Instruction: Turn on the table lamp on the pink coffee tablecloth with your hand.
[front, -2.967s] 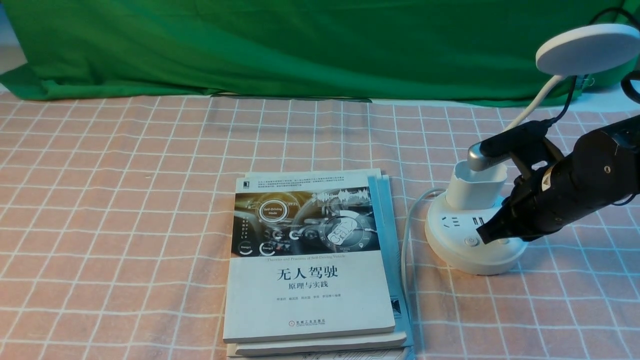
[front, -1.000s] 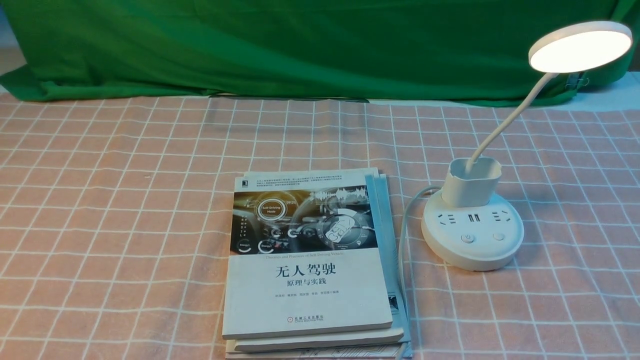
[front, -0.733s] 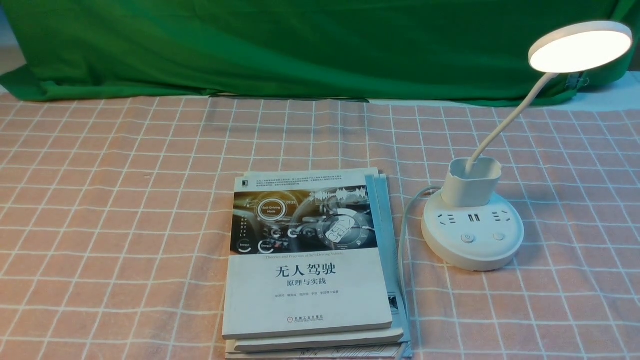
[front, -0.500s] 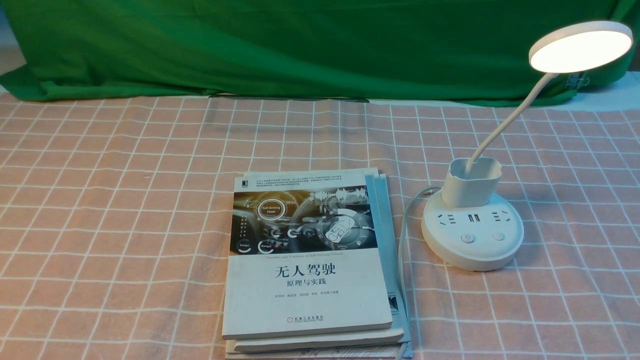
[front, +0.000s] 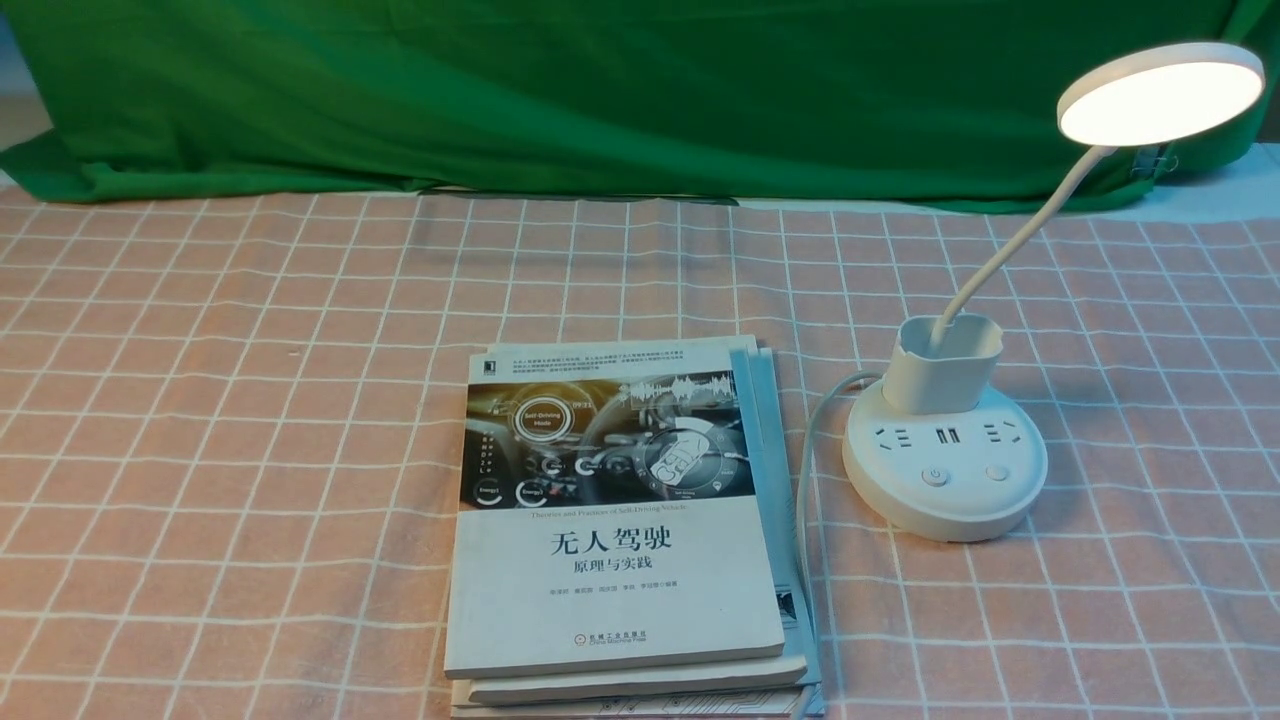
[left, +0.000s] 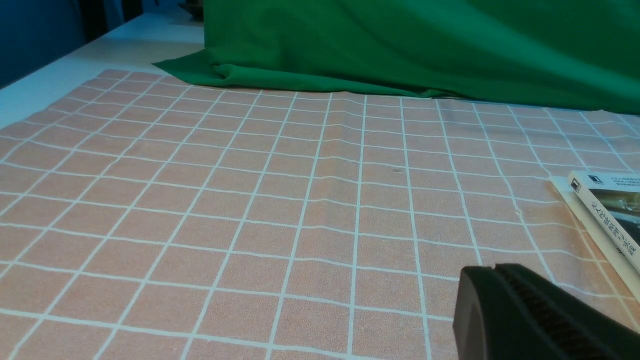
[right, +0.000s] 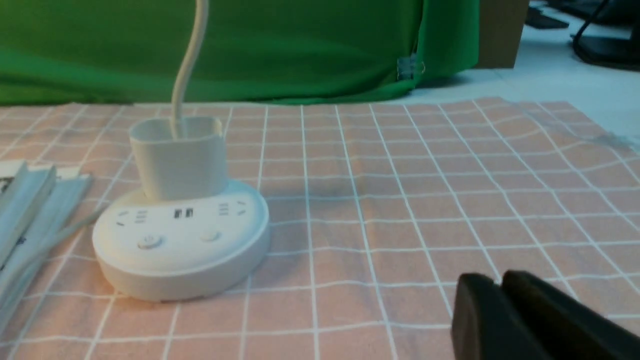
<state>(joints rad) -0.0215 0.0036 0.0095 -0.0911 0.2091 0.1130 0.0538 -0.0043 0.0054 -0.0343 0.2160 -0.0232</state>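
Note:
The white table lamp (front: 945, 470) stands at the right on the pink coffee tablecloth (front: 250, 400). Its flat round head (front: 1160, 95) glows, lit. Its round base shows sockets and two buttons, also in the right wrist view (right: 180, 235). No arm shows in the front view. My right gripper (right: 500, 286) is shut and empty, low over the cloth, some way off to the side of the lamp base. My left gripper (left: 495, 270) is shut and empty over bare cloth (left: 250, 200), near the books' corner.
A stack of books (front: 620, 520) lies left of the lamp, with the lamp's white cord (front: 808, 470) running between them. A green backdrop cloth (front: 600, 90) hangs along the far edge. The books' corner shows in the left wrist view (left: 607, 215).
Three seconds ago my right gripper was on the lamp base and the lamp was dark. It has since withdrawn from the front view and the lamp is lit. Nothing moved in the last second.

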